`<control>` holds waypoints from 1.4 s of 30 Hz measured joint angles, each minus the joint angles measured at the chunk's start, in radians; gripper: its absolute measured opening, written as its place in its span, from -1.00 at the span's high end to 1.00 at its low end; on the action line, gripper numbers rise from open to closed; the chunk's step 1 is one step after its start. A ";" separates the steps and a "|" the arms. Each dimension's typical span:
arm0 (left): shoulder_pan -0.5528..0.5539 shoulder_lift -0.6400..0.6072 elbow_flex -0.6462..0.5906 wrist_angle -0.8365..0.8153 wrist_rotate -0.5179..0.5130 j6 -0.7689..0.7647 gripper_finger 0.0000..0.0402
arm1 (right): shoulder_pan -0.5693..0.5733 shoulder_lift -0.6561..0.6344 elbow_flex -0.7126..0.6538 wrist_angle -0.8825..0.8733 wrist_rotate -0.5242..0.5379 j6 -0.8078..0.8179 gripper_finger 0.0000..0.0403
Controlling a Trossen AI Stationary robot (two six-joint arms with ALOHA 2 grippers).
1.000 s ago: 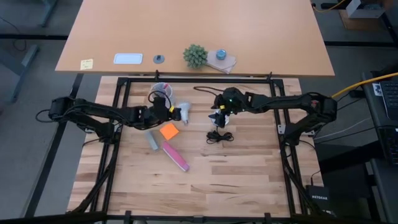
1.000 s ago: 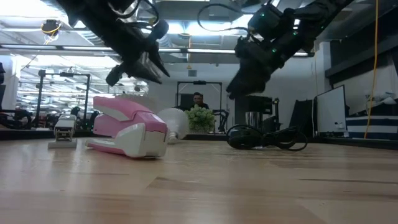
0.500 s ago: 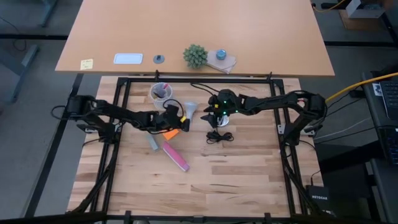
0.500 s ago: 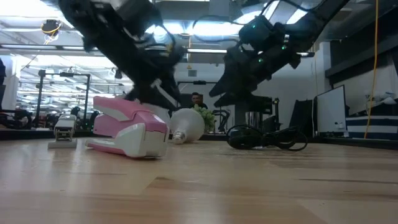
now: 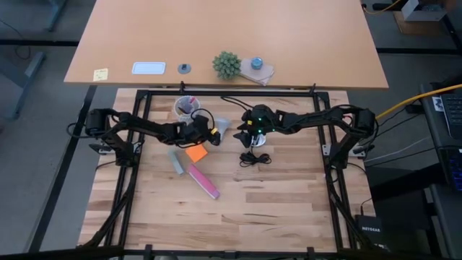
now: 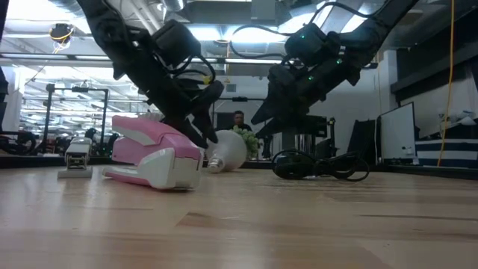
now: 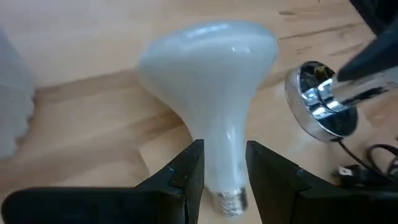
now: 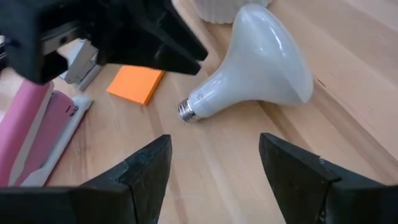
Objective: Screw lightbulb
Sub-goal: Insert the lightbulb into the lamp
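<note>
A: Position check. The lightbulb (image 5: 221, 130) lies on its side on the table (image 5: 289, 202), its wide frosted end toward 12 o'clock in the high view and its screw base toward 6. The left gripper (image 7: 222, 168) straddles the bulb's narrow neck, one finger (image 7: 186, 174) on each side, spread and not yet clamped.

B: Right arm?

A: The right gripper (image 8: 214, 158) hangs just past the bulb at 3 o'clock, fingers wide apart, holding nothing. The shiny metal socket (image 7: 320, 99) with its black cord (image 5: 254, 159) sits below it.

B: Handling notes?

A: My judgement: light, hollow glass, fragile, and smooth enough to slip or roll. Take it at the neck, just above the thread, with gentle pressure; keep the fingers off the thread so it can enter the socket.

B: Near to far, what else?

A: Pink stapler (image 5: 204, 181), orange notepad (image 5: 196, 152), then the white cup (image 5: 185, 107) at 10 o'clock.

B: Any writing?

A: None legible on the bulb or the other things.
</note>
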 joint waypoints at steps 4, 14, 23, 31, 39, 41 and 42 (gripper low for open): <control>0.006 0.000 0.000 -0.001 0.019 0.132 0.46 | 0.000 0.000 0.000 -0.001 -0.009 0.000 -0.23; 0.020 0.000 0.000 -0.058 0.084 0.129 0.25 | 0.000 0.000 0.000 -0.004 -0.022 0.000 -0.23; 0.022 0.000 0.000 -0.086 0.058 -0.067 -0.28 | 0.000 0.000 0.000 -0.007 -0.027 0.001 -0.23; 0.022 0.072 0.000 -0.052 0.051 -0.250 -0.38 | 0.001 0.000 0.000 -0.005 0.015 0.035 -0.23; 0.023 0.162 0.002 0.127 0.021 -0.277 -0.38 | 0.001 0.000 0.000 -0.004 0.029 0.035 -0.23; 0.022 0.164 0.002 0.139 -0.004 -0.278 -0.38 | 0.001 0.000 0.000 -0.004 0.029 0.035 -0.23; 0.022 0.165 0.002 0.141 -0.016 -0.283 -0.38 | 0.001 0.000 0.000 -0.003 0.029 0.035 -0.23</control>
